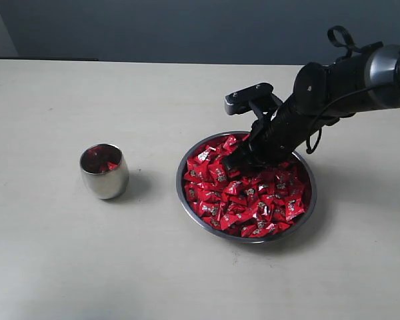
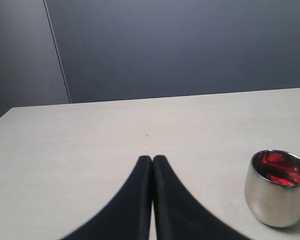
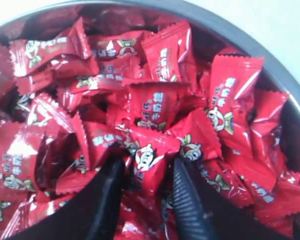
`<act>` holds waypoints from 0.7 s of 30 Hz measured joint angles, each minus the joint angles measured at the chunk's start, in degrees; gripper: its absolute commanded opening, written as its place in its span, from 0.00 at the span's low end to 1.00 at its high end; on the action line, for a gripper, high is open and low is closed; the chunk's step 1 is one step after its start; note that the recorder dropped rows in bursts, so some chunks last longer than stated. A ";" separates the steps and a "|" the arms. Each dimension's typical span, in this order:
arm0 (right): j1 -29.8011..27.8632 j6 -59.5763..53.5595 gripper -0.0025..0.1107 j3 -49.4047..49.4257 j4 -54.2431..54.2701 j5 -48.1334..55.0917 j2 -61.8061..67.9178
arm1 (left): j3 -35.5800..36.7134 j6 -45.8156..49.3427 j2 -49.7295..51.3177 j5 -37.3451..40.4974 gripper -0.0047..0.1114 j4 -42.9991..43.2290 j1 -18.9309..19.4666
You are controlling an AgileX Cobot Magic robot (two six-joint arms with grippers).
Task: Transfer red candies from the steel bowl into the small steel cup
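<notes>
The steel bowl (image 1: pixel 179 183) sits right of centre on the table, heaped with red candies (image 1: pixel 253 197). My right gripper (image 1: pixel 239 159) is pushed down into the far side of the pile. In the right wrist view it (image 3: pixel 149 162) stands open, its fingers either side of one red candy (image 3: pixel 151 159), with thin dark gaps at both sides. The bowl's rim (image 3: pixel 250 45) curves behind. The small steel cup (image 1: pixel 105 175) stands upright to the left, with a few red candies inside (image 2: pixel 280 170). My left gripper (image 2: pixel 152 159) is shut on nothing, a short way from the cup (image 2: pixel 275 202).
The right arm (image 1: pixel 333 87) reaches in from the right edge, over the bowl's far rim. Bare pale tabletop (image 1: pixel 67 267) surrounds the cup and bowl. A dark grey wall (image 2: pixel 190 45) stands behind the table's far edge. The left arm is outside the exterior view.
</notes>
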 measured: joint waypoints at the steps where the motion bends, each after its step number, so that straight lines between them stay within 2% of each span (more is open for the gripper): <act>1: 0.00 0.14 0.30 0.00 0.00 -0.13 0.10 | 0.00 0.00 0.00 0.00 0.04 0.00 0.00; 21: 0.00 1.20 0.30 -0.38 0.17 -0.74 2.07 | 0.00 0.00 0.00 0.00 0.04 0.00 0.00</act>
